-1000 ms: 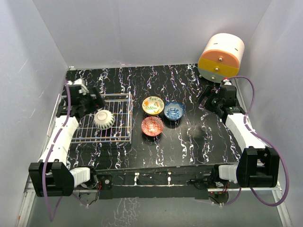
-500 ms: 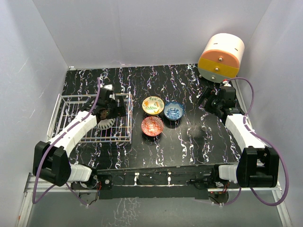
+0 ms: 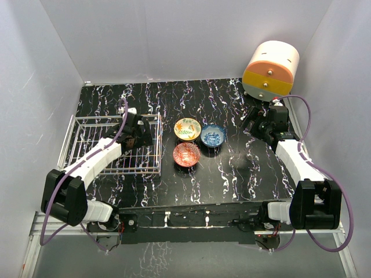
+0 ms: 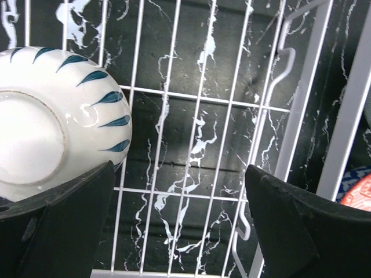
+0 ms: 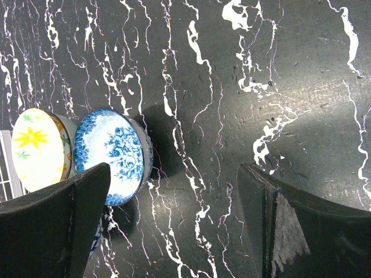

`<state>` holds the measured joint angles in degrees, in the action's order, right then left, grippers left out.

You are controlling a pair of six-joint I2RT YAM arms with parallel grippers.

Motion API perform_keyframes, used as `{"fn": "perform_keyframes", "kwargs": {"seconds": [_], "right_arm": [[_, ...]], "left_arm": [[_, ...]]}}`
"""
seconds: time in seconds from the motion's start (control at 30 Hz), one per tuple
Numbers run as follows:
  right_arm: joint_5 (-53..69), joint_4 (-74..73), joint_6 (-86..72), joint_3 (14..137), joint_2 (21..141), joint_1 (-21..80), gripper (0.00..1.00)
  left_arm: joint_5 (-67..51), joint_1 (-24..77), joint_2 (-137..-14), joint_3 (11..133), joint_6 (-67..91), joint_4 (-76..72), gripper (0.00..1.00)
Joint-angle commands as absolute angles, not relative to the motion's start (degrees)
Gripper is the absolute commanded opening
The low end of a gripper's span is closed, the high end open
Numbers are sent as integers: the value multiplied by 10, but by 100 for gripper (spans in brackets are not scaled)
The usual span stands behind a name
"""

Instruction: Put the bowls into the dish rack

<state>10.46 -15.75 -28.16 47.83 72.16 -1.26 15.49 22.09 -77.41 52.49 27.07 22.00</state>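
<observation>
The white wire dish rack (image 3: pixel 87 145) stands at the left. In the left wrist view a white bowl with teal strokes (image 4: pixel 52 121) lies base-up on the rack's grid (image 4: pixel 191 145); my left arm hides it in the top view. My left gripper (image 3: pixel 142 134) is open and empty over the rack's right side (image 4: pixel 179 171), just right of that bowl. The yellow-floral bowl (image 3: pixel 187 128), blue bowl (image 3: pixel 213 135) and red bowl (image 3: pixel 186 154) sit on the table right of the rack. My right gripper (image 3: pixel 250 121) is open and empty (image 5: pixel 174 168), right of the blue bowl (image 5: pixel 110 153) and yellow bowl (image 5: pixel 37 147).
A cream-and-orange cylindrical drawer unit (image 3: pixel 271 70) stands at the back right corner. The rack's raised right wall (image 4: pixel 342 116) lies between my left gripper and the red bowl's rim (image 4: pixel 359 194). White walls enclose the black marbled table (image 3: pixel 243 168).
My left arm has moved a little to the right over the rack, now covering the white bowl in the top view. The right arm has not moved.
</observation>
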Motion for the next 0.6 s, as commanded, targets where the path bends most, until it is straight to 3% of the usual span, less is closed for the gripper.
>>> {"fn": "perform_keyframes", "kwargs": {"seconds": [0.0,0.57], "right_arm": [[107,-129,-275,474,724,-14,93],[111,-133,-273,478,713,-14,93]], "left_arm": [[226,219,-771,520,270,230,93],[272,104,-763,498,311,215,95]]}}
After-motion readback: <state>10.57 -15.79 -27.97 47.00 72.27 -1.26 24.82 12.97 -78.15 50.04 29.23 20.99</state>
